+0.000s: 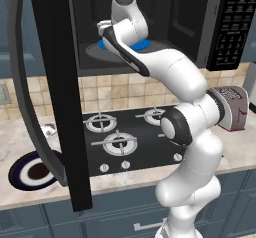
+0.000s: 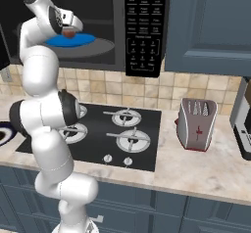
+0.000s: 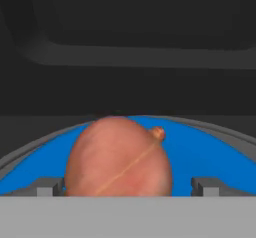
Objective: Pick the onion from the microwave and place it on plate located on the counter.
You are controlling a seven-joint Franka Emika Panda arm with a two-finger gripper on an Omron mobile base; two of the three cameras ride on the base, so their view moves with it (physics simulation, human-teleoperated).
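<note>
- Table (image 2: 206,166): beige marbled stone over blue-grey cabinet fronts; tan square-tiled wall behind.
- Black gas stovetop (image 2: 122,134) is set into the table, with ringed burners and a front row of small round knobs.
- Toaster (image 2: 196,124), grey and red with a slotted top, stands on the table to the right of the stovetop.
- Plate (image 1: 34,171): round, wide navy rim, white ring, dark brown centre; lies flat on the table left of the stovetop, partly behind the open black door (image 1: 62,97).
- Microwave (image 2: 144,29): black box above the stovetop, dark cavity, keypad of white-labelled buttons.
- Inside the cavity, a grey round turntable (image 2: 100,45) carries a flat bright-blue disc (image 2: 83,39).
- Onion (image 3: 119,159): smooth, round, reddish-orange, small nub on top, resting on the blue disc.
- Pincer (image 3: 128,186) is inside the cavity, fingers (image 3: 49,186) spread wide at either side of the onion, not pressed against it.
</note>
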